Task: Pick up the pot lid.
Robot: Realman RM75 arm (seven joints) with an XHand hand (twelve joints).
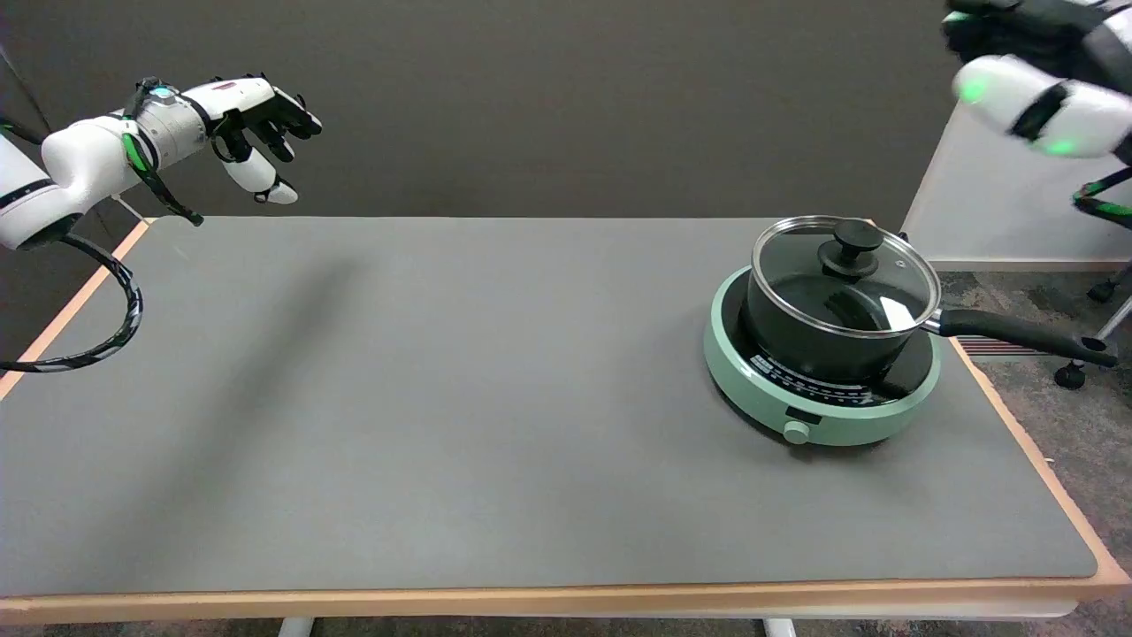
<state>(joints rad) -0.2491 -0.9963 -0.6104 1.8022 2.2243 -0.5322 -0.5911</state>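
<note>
The glass pot lid (800, 265) with a steel rim and a black knob (851, 247) sits closed on a black pot (818, 345) at the table's right side. The pot's long black handle (1017, 333) points right, past the table edge. My right hand (1030, 84) is in the air at the top right corner, above and to the right of the lid and well apart from it. It is blurred and partly cut off by the frame, so how its fingers lie is unclear. Nothing shows in it.
The pot stands on a round mint-green cooker (822, 423) with a front dial. The grey table mat (398, 398) stretches left. The idle left hand (256, 124) hangs at the upper left. A white panel (999, 203) and chair legs stand beyond the right edge.
</note>
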